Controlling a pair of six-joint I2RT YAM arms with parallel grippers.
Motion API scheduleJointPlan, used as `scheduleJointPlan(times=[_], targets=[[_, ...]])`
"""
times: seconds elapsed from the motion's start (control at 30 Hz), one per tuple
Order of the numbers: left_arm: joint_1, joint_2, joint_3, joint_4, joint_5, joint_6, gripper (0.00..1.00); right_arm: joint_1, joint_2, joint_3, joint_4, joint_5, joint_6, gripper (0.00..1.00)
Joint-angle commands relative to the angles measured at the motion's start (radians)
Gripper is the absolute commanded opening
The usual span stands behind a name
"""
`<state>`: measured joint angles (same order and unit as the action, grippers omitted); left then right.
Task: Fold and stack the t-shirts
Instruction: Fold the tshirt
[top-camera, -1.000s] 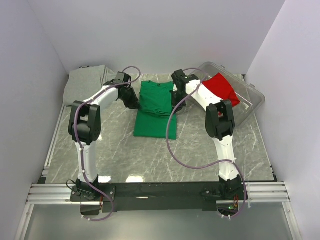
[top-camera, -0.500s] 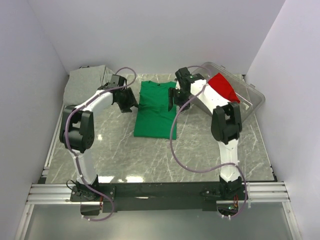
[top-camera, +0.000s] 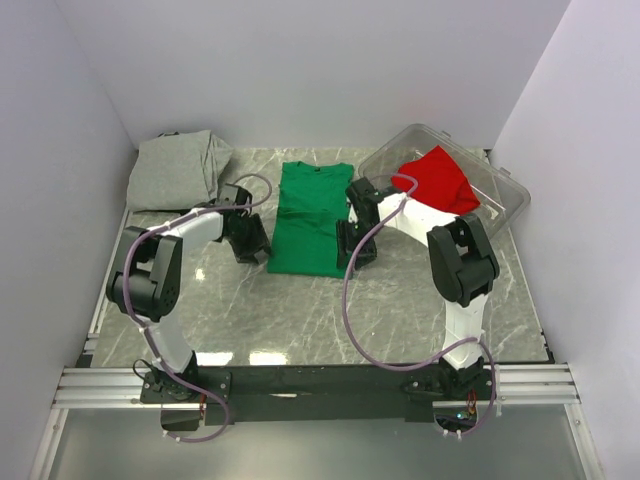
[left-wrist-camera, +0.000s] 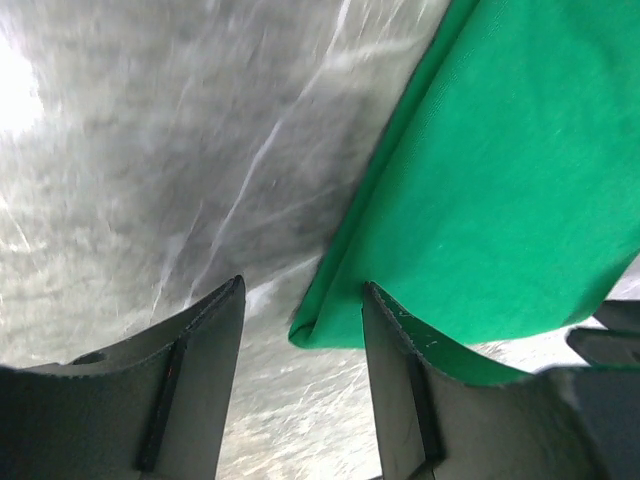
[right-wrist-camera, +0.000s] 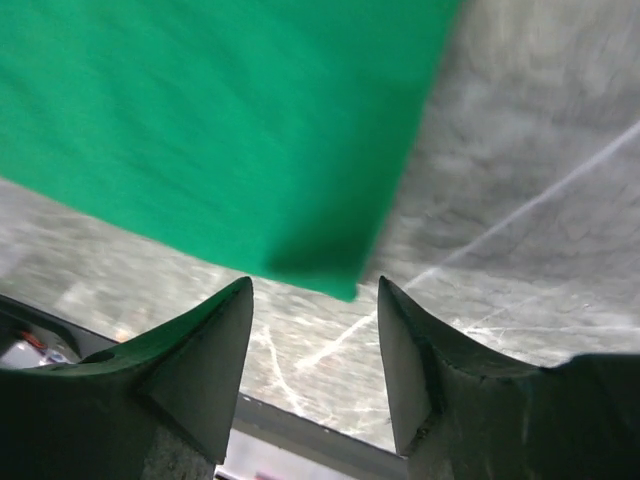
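Observation:
The green t-shirt (top-camera: 311, 215) lies flat as a long folded strip in the middle of the table. My left gripper (top-camera: 253, 252) is open at its near left corner; that corner (left-wrist-camera: 310, 330) sits between the open jaws. My right gripper (top-camera: 352, 262) is open at the near right corner, which shows in the right wrist view (right-wrist-camera: 330, 275) just ahead of the jaws. The red t-shirt (top-camera: 440, 180) lies crumpled in the clear bin (top-camera: 505, 215). The grey t-shirt (top-camera: 178, 170) lies bunched at the far left.
White walls close in the table on three sides. The bin stands at the far right, next to my right arm. Marble tabletop (top-camera: 300, 310) stretches in front of the green shirt.
Both grippers have moved toward me along the green shirt's sides, from about its middle to its near corners. The bunched fold on the shirt's upper part has been laid out flat.

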<state>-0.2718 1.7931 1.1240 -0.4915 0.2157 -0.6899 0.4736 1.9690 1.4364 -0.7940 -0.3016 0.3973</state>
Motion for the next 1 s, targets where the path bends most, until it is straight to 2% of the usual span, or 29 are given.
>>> scheduleJointPlan(times=[0.0, 0.33, 0.63, 0.7, 0.77, 0.97], targets=[[-0.013, -0.07, -0.03, 0.037, 0.024, 0.023, 0.56, 0.007, -0.082, -0.051, 0.073, -0.016, 0.028, 0.58], [-0.04, -0.087, -0.073, 0.041, 0.028, 0.015, 0.54, 0.008, -0.098, -0.16, 0.121, -0.004, 0.04, 0.47], [-0.05, -0.078, -0.07, 0.008, -0.025, -0.002, 0.54, 0.01, -0.052, -0.176, 0.157, -0.037, 0.031, 0.33], [-0.052, -0.07, -0.069, -0.007, -0.038, -0.005, 0.54, 0.008, -0.042, -0.174, 0.156, -0.042, 0.026, 0.27], [-0.052, -0.063, -0.067, -0.012, -0.045, -0.007, 0.49, 0.01, -0.038, -0.174, 0.156, -0.045, 0.028, 0.22], [-0.066, -0.046, -0.067, -0.001, -0.03, -0.007, 0.46, 0.008, -0.038, -0.174, 0.153, -0.045, 0.028, 0.2]])
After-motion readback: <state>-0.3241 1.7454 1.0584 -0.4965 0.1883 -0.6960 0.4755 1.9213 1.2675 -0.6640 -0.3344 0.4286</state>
